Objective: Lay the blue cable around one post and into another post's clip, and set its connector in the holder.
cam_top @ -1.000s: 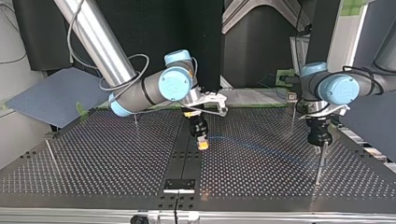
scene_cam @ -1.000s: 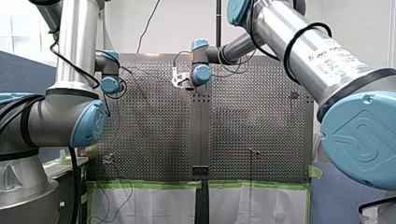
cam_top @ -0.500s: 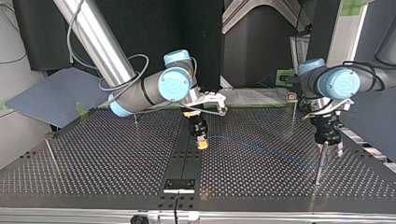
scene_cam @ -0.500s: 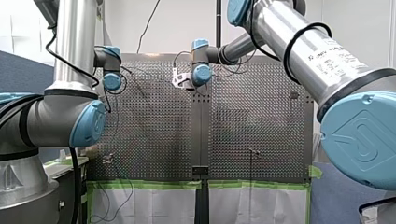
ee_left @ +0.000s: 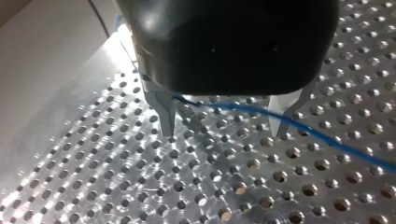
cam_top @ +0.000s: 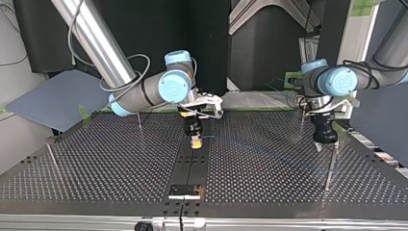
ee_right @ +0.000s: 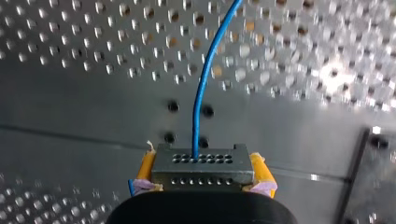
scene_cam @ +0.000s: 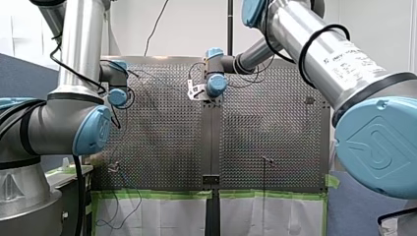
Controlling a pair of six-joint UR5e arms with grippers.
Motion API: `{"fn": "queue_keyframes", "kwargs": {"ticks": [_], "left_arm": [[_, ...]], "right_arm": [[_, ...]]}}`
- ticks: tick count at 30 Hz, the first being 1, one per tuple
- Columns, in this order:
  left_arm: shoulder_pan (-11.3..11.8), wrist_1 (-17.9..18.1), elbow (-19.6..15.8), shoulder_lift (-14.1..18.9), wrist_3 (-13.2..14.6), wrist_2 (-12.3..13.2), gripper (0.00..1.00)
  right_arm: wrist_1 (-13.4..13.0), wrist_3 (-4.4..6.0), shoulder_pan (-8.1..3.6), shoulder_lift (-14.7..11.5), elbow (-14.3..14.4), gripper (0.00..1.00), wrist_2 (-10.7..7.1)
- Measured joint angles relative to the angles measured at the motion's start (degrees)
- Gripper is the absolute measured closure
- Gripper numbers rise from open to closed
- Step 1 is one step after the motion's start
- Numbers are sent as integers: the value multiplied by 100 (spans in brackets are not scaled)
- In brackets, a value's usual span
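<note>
In the top view my right gripper [cam_top: 195,142], with yellow pads, is shut on the grey connector [ee_right: 201,166] above the table's dark centre strip. The blue cable [ee_right: 201,88] leaves the connector and runs low over the plate [cam_top: 262,153] towards a thin post [cam_top: 329,168]. My left gripper [cam_top: 325,144] hangs open just above and beside that post. In the left wrist view its metal fingers [ee_left: 165,115] stand apart, and the blue cable [ee_left: 299,127] passes under them, untouched. A small black holder [cam_top: 184,191] sits on the centre strip near the table's edge.
More thin posts stand on the perforated table [cam_top: 96,163]: one at the back by my left arm [cam_top: 301,114], one behind my right arm [cam_top: 139,123], one at the top view's far left [cam_top: 51,156]. Green tape [scene_cam: 162,194] lines the table's edge in the front view.
My right gripper has carried the connector towards the top view's left and further back. My left gripper has shifted a little to the top view's left, off the post's top.
</note>
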Motion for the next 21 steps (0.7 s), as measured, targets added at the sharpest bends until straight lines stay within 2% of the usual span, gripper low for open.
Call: {"fn": "queue_keyframes", "kwargs": {"ticks": [6,12,16,19,21], "left_arm": [[-2,144,-5,-47,56,-95,0],[-5,141,-8,-49,119,-133,0],[-11,135,-7,-49,148,-138,0],[-12,134,-8,-50,170,-140,0],[-12,133,-9,-50,182,-141,0]], "right_arm": [[-270,85,-190,-254,280,98,95],[-565,182,-378,-547,576,98,308],[-763,313,-465,-650,774,98,460],[-909,427,-522,-665,919,98,496],[-998,466,-553,-664,1010,98,521]]}}
